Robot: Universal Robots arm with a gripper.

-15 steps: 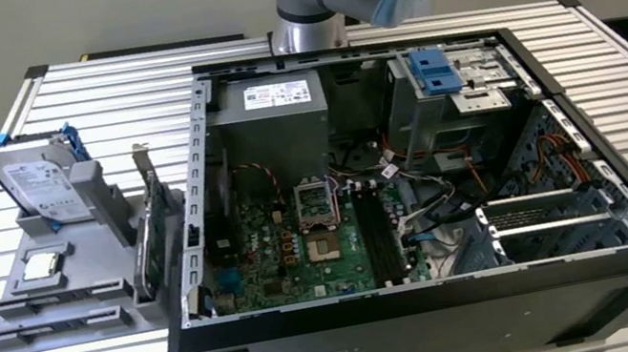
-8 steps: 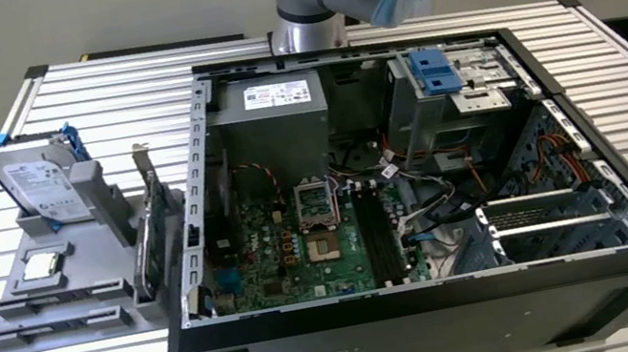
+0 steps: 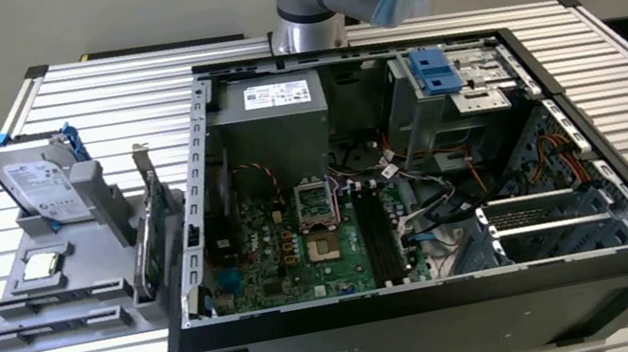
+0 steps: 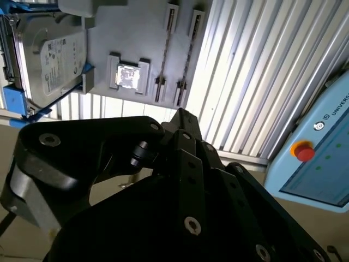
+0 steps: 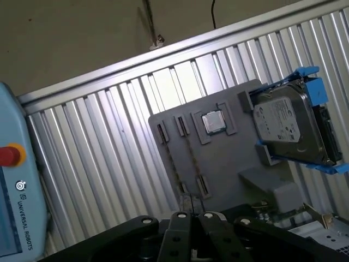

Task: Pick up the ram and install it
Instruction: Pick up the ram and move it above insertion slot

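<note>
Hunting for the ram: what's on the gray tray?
A hard drive, a processor and an upright card sit on the tray. Whether its two narrow slots hold a ram cannot be told.

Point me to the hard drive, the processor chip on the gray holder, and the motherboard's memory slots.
hard drive (image 3: 36, 186): exterior view, its labelled face.
processor chip (image 3: 42, 265): exterior view, centre of its metal lid.
memory slots (image 3: 378, 232): exterior view, middle of the black slots.

open case (image 3: 443, 318), cables (image 3: 435, 213) beside memory slots (image 3: 379, 234)
</note>
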